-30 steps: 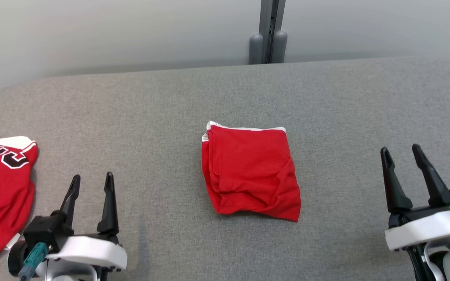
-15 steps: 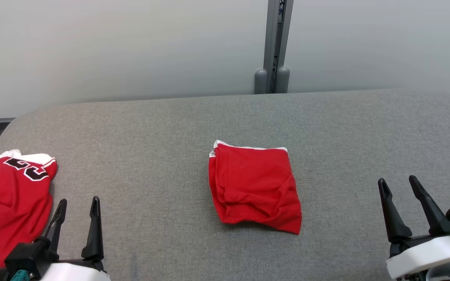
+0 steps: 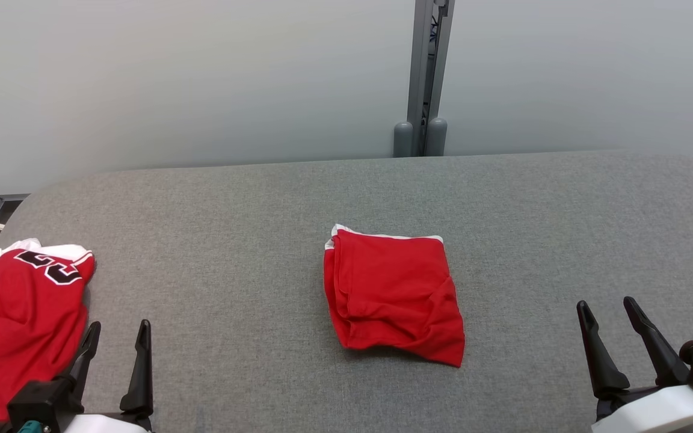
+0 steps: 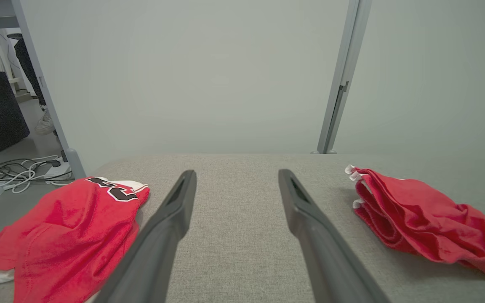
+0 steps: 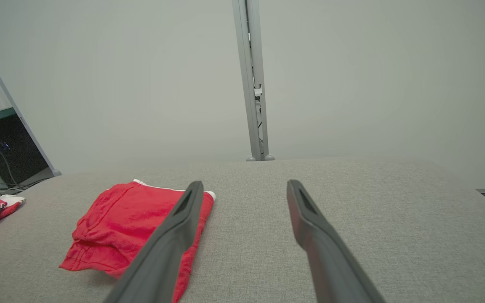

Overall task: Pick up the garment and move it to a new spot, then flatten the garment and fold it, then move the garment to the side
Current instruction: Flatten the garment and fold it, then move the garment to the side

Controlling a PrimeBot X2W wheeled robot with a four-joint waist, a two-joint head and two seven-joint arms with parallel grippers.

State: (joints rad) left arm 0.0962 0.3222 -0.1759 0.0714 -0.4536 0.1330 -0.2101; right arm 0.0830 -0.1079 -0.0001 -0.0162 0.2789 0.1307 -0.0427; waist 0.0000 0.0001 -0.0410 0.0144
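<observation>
With left claw (image 3: 119, 325) and right claw (image 3: 605, 302) spread empty, a shallow pinch could unravel the seemingly loose folded red fabric garment (image 3: 391, 294).

A pale wall (image 3: 202, 78) is standing behind the grey fabric table (image 3: 232, 198), a grey metal post (image 3: 426, 72) rising at its far edge. White cables (image 4: 11, 173) are lying on the floor (image 4: 9, 149) past its left edge.

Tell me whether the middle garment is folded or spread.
Folded: the garment lies as a compact rectangle on the table, with stacked layers showing along its left edge.
</observation>
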